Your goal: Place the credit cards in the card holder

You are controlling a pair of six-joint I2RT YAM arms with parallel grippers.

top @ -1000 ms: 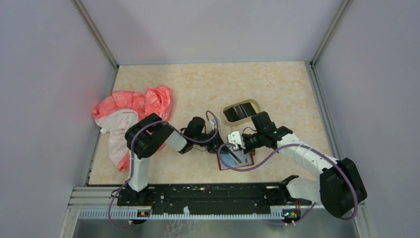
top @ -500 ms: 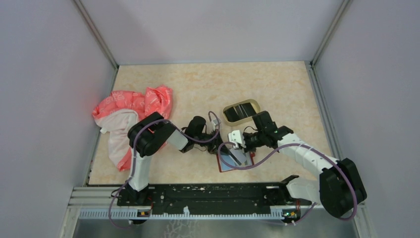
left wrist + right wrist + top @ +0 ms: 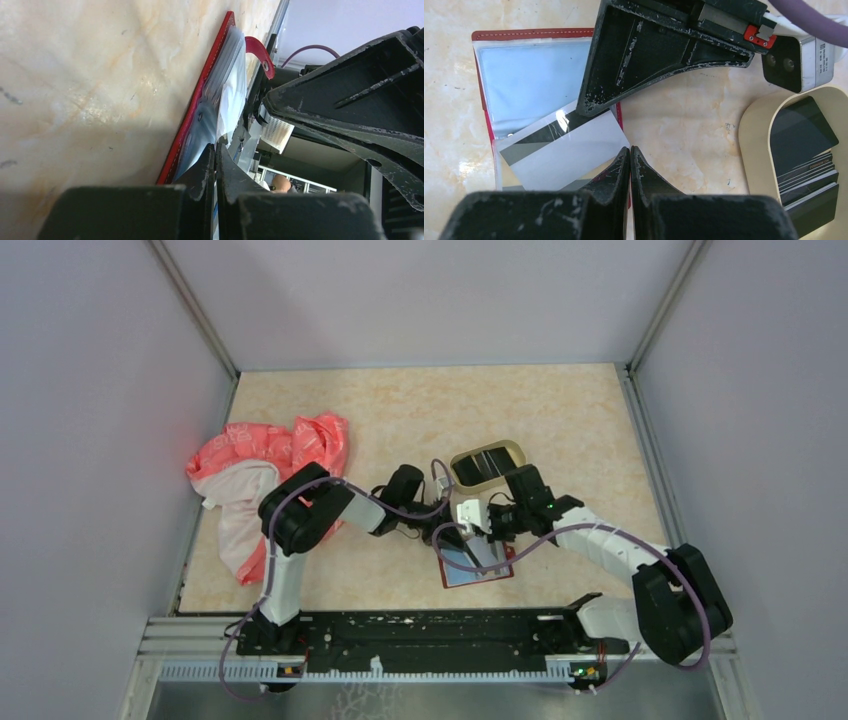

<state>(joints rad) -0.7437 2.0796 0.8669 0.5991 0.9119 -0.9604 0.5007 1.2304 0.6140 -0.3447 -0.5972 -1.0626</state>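
Lying open and flat on the worktop [image 3: 420, 410], front centre: the red card holder [image 3: 531, 34], clear sleeves [image 3: 529, 80] facing up, snap tab [image 3: 257, 50] curling off its right edge. A grey card with a dark magnetic stripe [image 3: 569, 155] sits at an angle on the holder's right half. One end is under sleeve plastic; the rest pokes out toward the back edge.

Right gripper [image 3: 629, 160]: jaws together, tips at the card's exposed right corner. The card's corner is pinched between them.

Left gripper [image 3: 216, 150]: jaws together, low over the holder from the left, tips at a sleeve edge. Can't tell if they pinch plastic.

Remaining dark credit cards [image 3: 801, 140] are stacked in the oval tan tray [image 3: 751, 135], just behind the right wrist and apart from the holder. A pink-and-white cloth [image 3: 265, 455] is bunched at the worktop's left edge.
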